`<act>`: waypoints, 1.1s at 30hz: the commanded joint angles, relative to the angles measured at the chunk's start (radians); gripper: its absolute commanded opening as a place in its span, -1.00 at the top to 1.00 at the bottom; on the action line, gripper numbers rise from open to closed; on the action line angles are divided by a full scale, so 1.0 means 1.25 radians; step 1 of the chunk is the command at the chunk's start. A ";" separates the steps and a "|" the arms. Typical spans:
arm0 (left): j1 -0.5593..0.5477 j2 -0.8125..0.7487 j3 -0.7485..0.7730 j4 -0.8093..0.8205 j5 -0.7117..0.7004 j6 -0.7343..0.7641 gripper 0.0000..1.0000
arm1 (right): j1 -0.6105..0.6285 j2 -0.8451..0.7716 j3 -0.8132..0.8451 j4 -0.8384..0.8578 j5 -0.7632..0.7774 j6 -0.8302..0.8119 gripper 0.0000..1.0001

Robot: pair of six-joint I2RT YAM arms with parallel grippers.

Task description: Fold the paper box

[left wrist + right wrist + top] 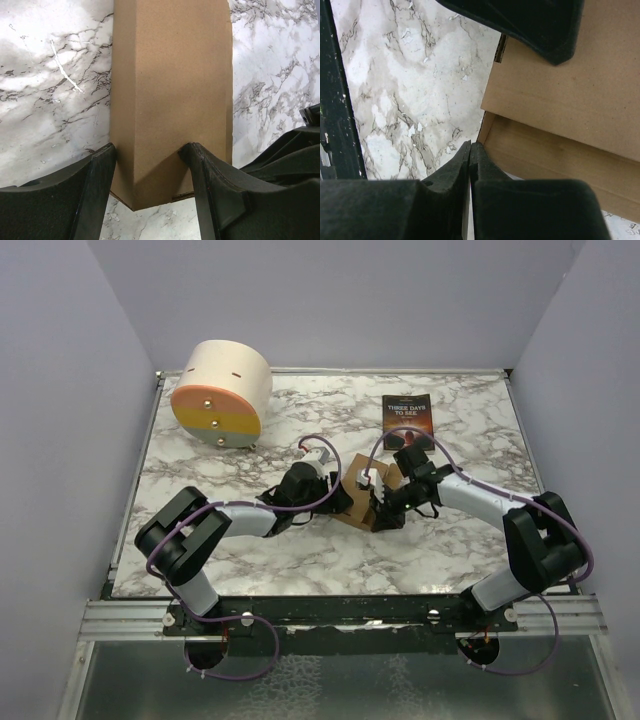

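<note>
The paper box [362,490], plain brown cardboard, stands partly formed near the middle of the marble table. My left gripper [338,490] comes at it from the left. In the left wrist view a folded corner of the box [170,75] sits between the fingers of that gripper [150,146], and both press on its sides. My right gripper [385,508] is at the box's right side. In the right wrist view that gripper [470,144] is shut with nothing between its fingers, its tip at a lower corner of the box [560,100], whose top panel overhangs a lower wall.
A big cream cylinder with an orange-yellow face [220,392] lies at the back left. A dark-covered book [407,418] lies at the back right, close behind the right arm. A finger of the left gripper [530,25] crosses the top of the right wrist view.
</note>
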 commanded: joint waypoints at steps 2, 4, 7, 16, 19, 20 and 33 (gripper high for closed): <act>-0.004 0.022 0.009 -0.041 0.012 0.027 -0.23 | 0.017 0.003 0.003 0.049 0.021 0.040 0.98; -0.004 0.025 0.011 -0.037 0.017 0.033 -0.23 | 0.018 -0.005 0.007 0.059 0.013 0.058 0.98; -0.004 0.029 0.018 -0.035 0.025 0.048 -0.23 | 0.017 -0.014 0.012 0.075 0.000 0.088 0.98; -0.004 0.029 0.034 -0.035 0.045 0.073 -0.23 | 0.018 -0.019 0.017 0.110 -0.021 0.148 0.98; -0.005 0.055 0.041 -0.034 0.056 0.081 -0.23 | 0.017 -0.019 0.017 0.129 -0.016 0.167 0.98; -0.005 0.057 0.045 -0.034 0.059 0.085 -0.23 | 0.017 -0.020 0.017 0.135 -0.012 0.174 0.98; 0.010 0.057 0.074 -0.071 0.062 0.145 -0.27 | -0.021 -0.075 0.046 0.016 -0.156 0.061 0.55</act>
